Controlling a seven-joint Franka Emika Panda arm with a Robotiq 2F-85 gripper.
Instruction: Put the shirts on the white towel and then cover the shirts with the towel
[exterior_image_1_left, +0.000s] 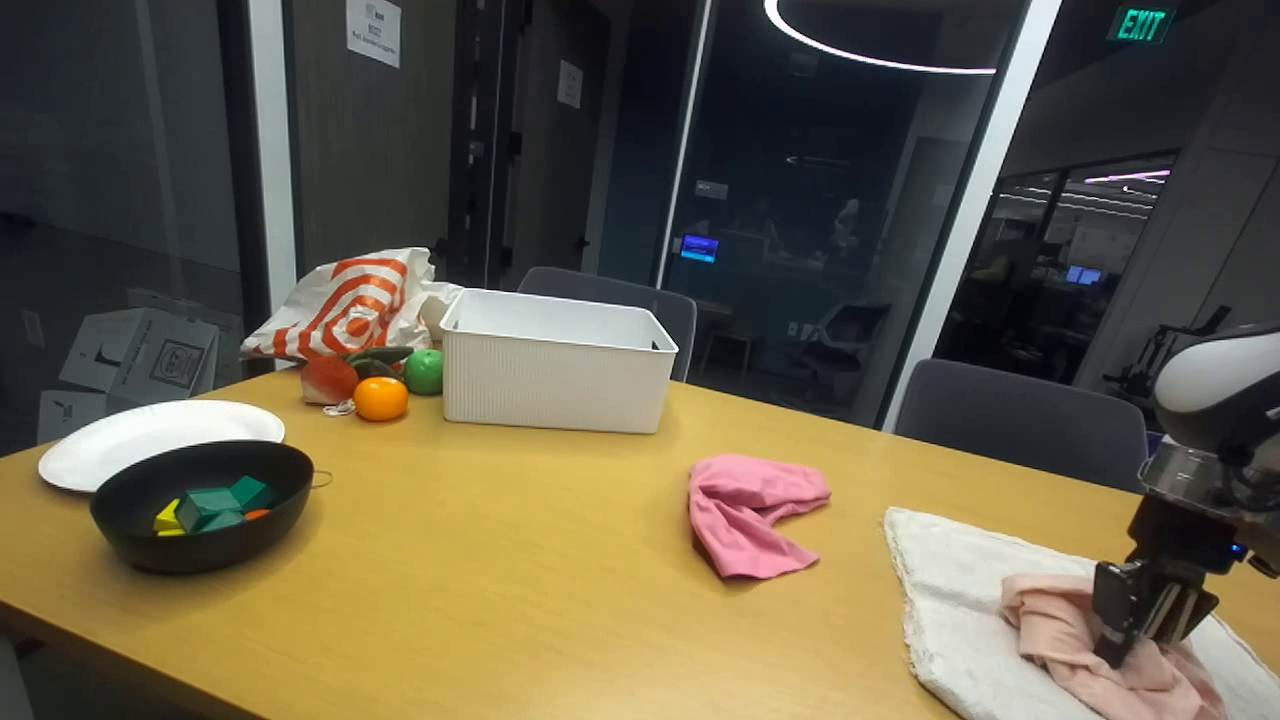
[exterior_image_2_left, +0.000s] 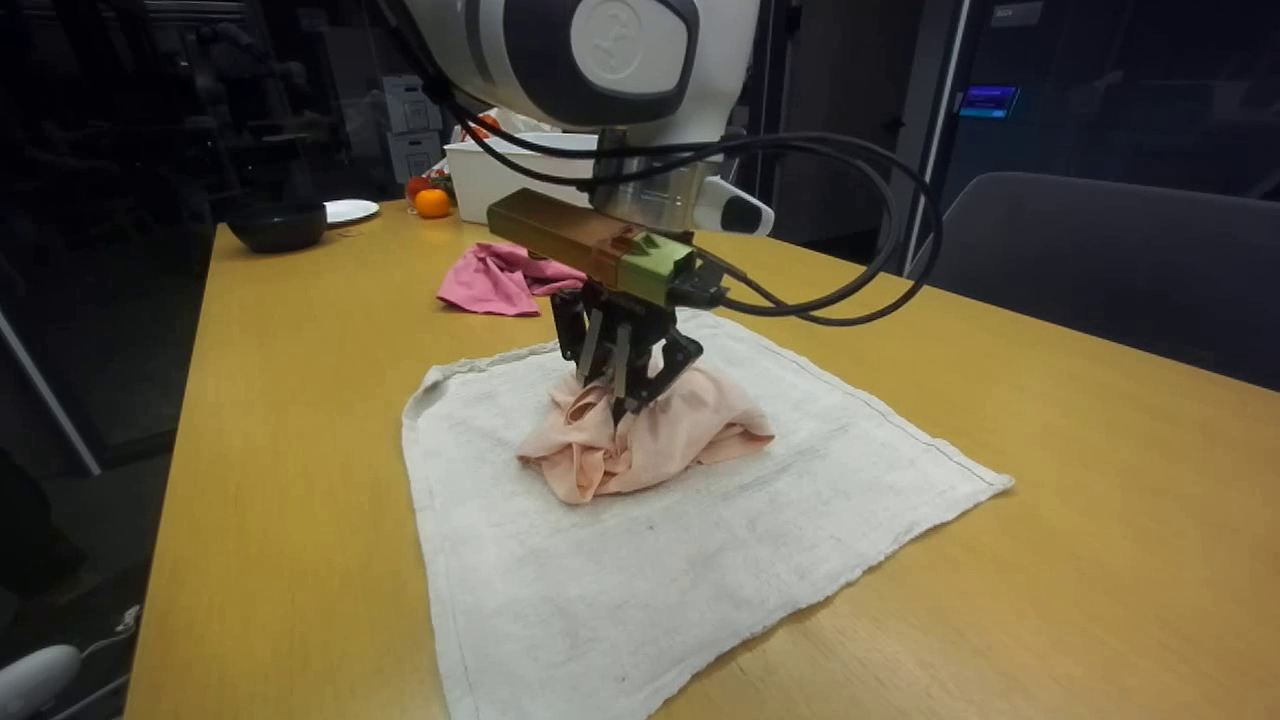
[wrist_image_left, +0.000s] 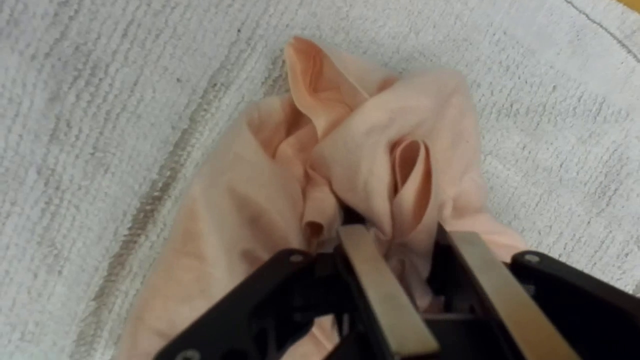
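A peach shirt lies bunched on the white towel in both exterior views (exterior_image_1_left: 1055, 632) (exterior_image_2_left: 690, 440) and fills the middle of the wrist view (wrist_image_left: 235, 215). The white towel (exterior_image_2_left: 640, 590) is spread flat on the table; it also shows in the wrist view (wrist_image_left: 125, 100). My gripper (exterior_image_2_left: 605, 398) points down into the peach shirt. In the wrist view its fingers (wrist_image_left: 395, 235) stand a short way apart with bunched peach cloth lying loose between them. The fingertips are sunk in the folds and partly hidden. A darker pink shirt (exterior_image_1_left: 750, 505) lies crumpled on the bare table, off the towel.
A white basket (exterior_image_1_left: 555, 375), toy fruit such as an orange (exterior_image_1_left: 380, 399), and a plastic bag (exterior_image_1_left: 350, 305) stand at the far end of the table. A black bowl (exterior_image_1_left: 205, 510) with blocks and a white plate (exterior_image_1_left: 150, 440) are at that end too.
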